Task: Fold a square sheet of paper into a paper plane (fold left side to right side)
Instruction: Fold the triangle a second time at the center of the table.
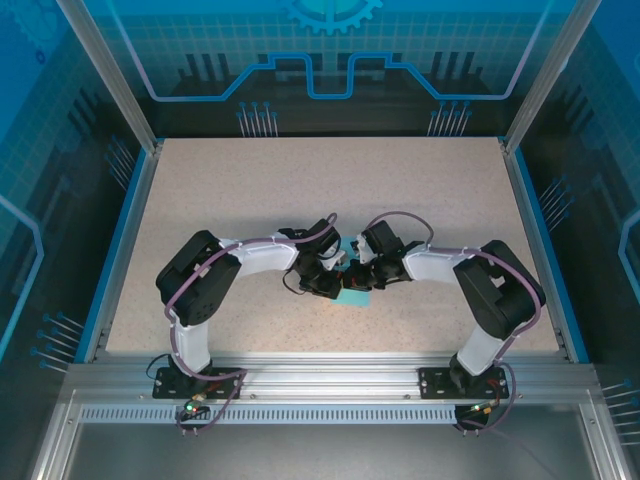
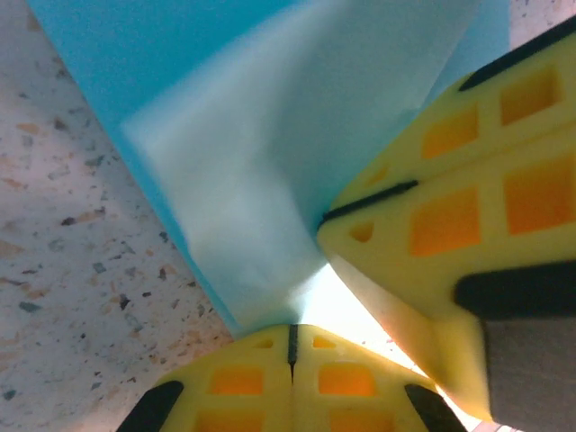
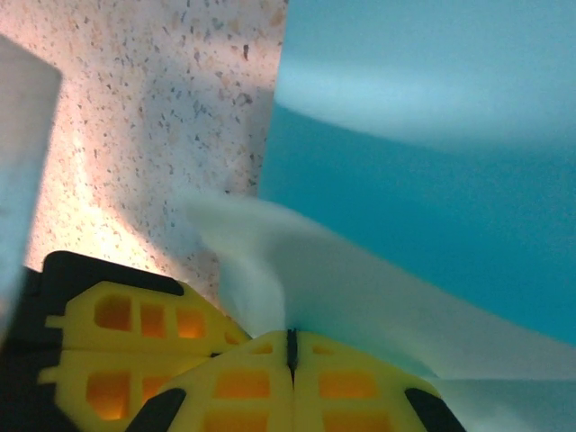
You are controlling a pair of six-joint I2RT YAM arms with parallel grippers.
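The square sheet of paper [image 1: 356,297] lies light blue at the table's centre, mostly hidden under both wrists. In the left wrist view a pale flap of the paper [image 2: 261,162] runs down into my left gripper [image 2: 292,328], whose yellow jaws are shut on its tip. The right gripper's fingers [image 2: 450,225] press in beside it. In the right wrist view a lifted fold of the paper [image 3: 360,297] rises into my right gripper [image 3: 291,335], shut on it, with the left gripper's fingers [image 3: 117,342] close at the left. Seen from above, the left gripper [image 1: 340,274] and right gripper [image 1: 358,272] nearly touch. The paper plane is out of view.
The speckled beige tabletop [image 1: 300,190] stretches wide around the paper. Blue rails [image 1: 120,240] line its left and right edges. An aluminium frame [image 1: 320,375] crosses the near edge, where both arm bases are bolted.
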